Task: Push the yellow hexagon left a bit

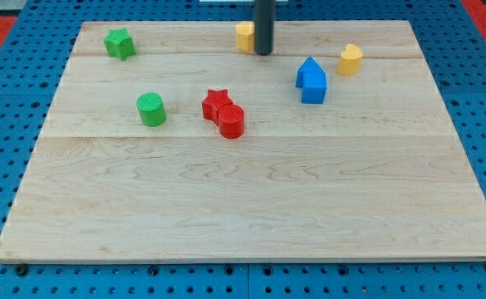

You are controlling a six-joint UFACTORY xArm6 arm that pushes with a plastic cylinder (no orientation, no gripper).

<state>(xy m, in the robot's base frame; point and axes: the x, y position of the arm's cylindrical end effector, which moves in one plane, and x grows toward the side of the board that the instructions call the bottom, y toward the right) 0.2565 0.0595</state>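
A yellow block with faceted sides, seemingly the hexagon, sits near the board's top edge at the centre. My tip stands right against its right side, and the dark rod hides the block's right edge. A second yellow block, rounder in look, lies further toward the view's right, apart from the tip. I cannot tell the two yellow shapes apart for sure.
A blue triangle and a blue cube touching it lie right of and below the tip. A red star touches a red cylinder mid-board. A green cylinder is at the left and a green star at top left. All rest on the wooden board.
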